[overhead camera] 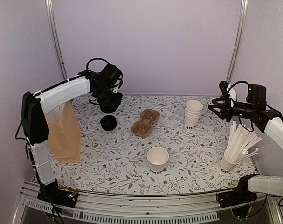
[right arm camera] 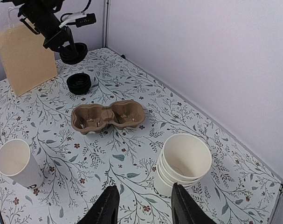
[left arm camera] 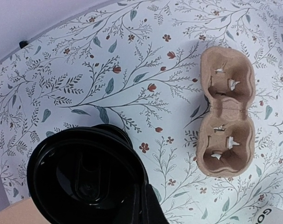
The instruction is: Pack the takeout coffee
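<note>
My left gripper (overhead camera: 108, 105) is shut on a round black lid (left arm camera: 80, 177), holding it in the air just above and behind a small stack of black lids (overhead camera: 108, 122) on the table. From the right wrist, the held lid (right arm camera: 75, 53) hangs above that stack (right arm camera: 79, 83). A single lidless white cup (overhead camera: 157, 158) with dark lettering at its base stands front centre. No takeout coffee with its lid on is in view. A brown two-cup carrier (overhead camera: 146, 122) lies empty mid-table. My right gripper (right arm camera: 143, 205) hovers open and empty near the stack of lidless cups (right arm camera: 184, 163).
A brown paper bag (overhead camera: 64, 133) stands upright at the left. The stack of white cups (overhead camera: 193, 113) is at the back right. A cup holding white straws (overhead camera: 237, 148) stands at the front right. The table carries a floral cloth (overhead camera: 118, 158).
</note>
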Controlling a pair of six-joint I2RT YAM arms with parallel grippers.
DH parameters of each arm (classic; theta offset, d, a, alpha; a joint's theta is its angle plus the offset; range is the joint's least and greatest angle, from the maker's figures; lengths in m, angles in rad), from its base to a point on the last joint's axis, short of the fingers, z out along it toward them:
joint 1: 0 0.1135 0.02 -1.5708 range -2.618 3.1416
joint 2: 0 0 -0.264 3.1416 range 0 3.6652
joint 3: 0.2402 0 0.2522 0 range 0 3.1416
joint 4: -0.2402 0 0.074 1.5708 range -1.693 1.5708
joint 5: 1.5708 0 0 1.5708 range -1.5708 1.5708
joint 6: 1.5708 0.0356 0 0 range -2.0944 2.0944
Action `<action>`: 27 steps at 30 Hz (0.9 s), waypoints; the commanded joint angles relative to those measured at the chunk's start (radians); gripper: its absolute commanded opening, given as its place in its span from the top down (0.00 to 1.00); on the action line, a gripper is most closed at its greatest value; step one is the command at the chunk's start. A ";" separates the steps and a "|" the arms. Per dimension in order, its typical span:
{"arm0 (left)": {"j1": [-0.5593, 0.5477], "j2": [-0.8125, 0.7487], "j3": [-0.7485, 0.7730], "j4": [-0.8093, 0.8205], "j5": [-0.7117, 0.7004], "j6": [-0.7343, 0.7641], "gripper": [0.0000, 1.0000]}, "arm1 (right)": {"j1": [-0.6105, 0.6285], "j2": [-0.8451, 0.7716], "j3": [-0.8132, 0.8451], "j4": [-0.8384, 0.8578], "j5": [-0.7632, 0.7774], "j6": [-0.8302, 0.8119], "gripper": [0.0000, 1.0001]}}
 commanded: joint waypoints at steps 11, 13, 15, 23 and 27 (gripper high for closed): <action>0.067 0.096 -0.071 0.072 0.045 0.031 1.00 | -0.003 -0.007 -0.020 0.000 -0.021 -0.011 0.58; 0.067 0.094 -0.070 0.073 0.045 0.031 1.00 | -0.004 -0.006 -0.020 -0.002 -0.021 -0.012 0.58; 0.068 0.087 -0.069 0.072 0.049 0.031 0.98 | -0.003 -0.002 -0.020 -0.001 -0.023 -0.014 0.58; 0.077 0.040 -0.138 0.067 -0.063 -0.053 0.58 | -0.004 0.007 -0.020 -0.005 -0.023 -0.020 0.58; 0.093 0.023 -0.205 0.065 -0.121 -0.076 0.51 | -0.004 0.007 -0.020 -0.006 -0.024 -0.022 0.58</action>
